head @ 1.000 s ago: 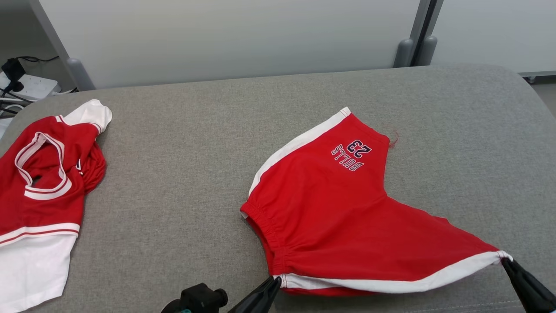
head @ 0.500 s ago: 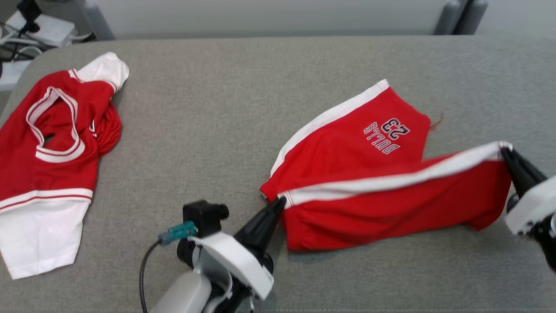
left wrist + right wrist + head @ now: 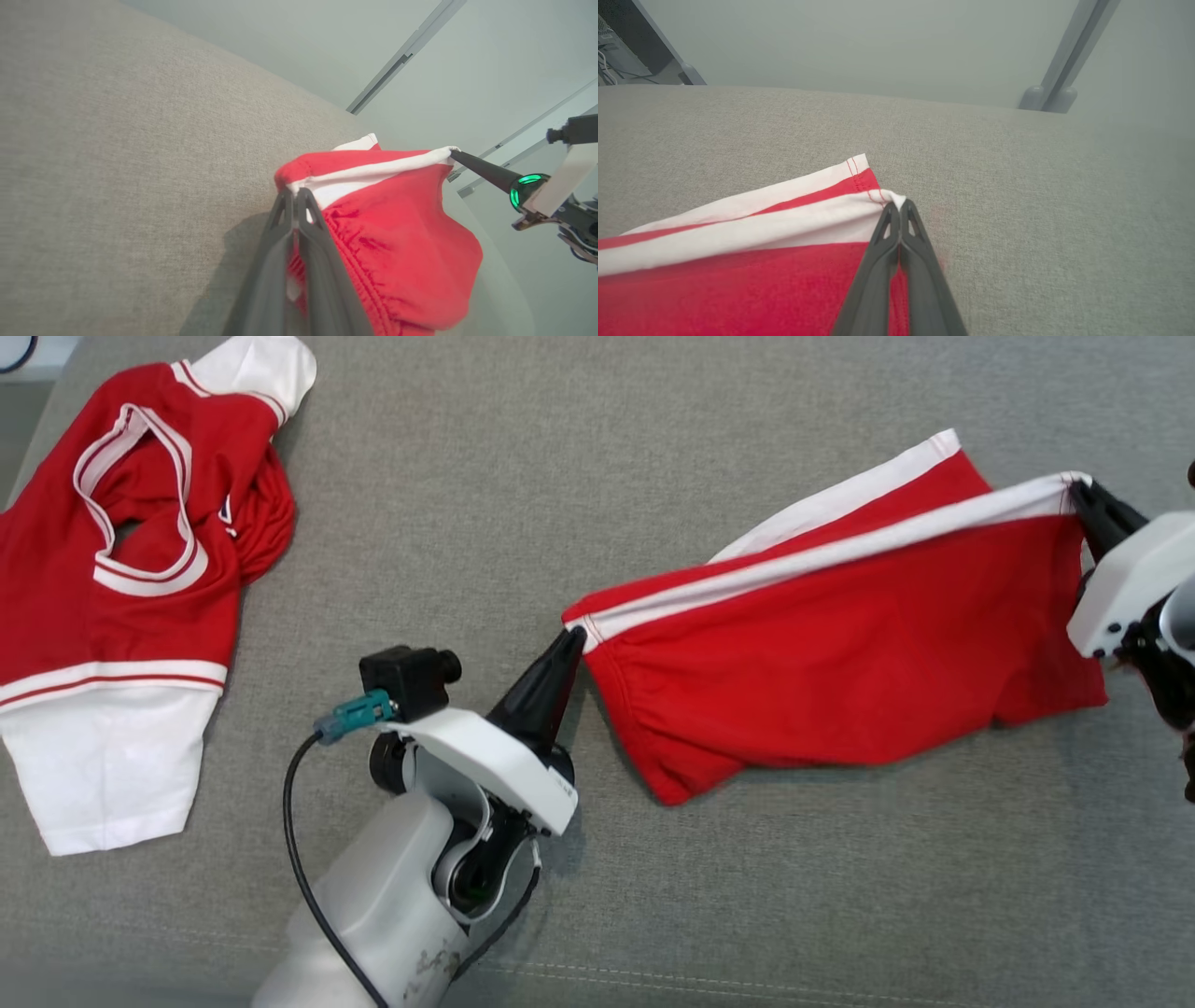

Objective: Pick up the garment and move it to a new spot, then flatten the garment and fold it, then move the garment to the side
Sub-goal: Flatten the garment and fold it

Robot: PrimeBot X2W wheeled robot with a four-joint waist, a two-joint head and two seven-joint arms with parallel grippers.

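Note:
The garment (image 3: 840,644) is a pair of red shorts with white side stripes, lying on the grey cushion at centre right. Its near half is lifted and folded over toward the far half. My left gripper (image 3: 573,637) is shut on the waistband corner at the white stripe, as the left wrist view shows (image 3: 296,192) against the red cloth (image 3: 402,252). My right gripper (image 3: 1078,490) is shut on the leg-hem corner of the same stripe; in the right wrist view the tips (image 3: 899,205) pinch the white edge of the shorts (image 3: 738,280).
A red and white jersey (image 3: 121,579) lies spread at the left of the grey cushion (image 3: 523,457). A black cable (image 3: 297,859) runs along my left forearm. Bare cushion lies between the two garments and in front of the shorts.
Both grippers have carried the near striped edge of the shorts up and away, folding it over the far half and covering the printed number. The head camera has tilted downward.

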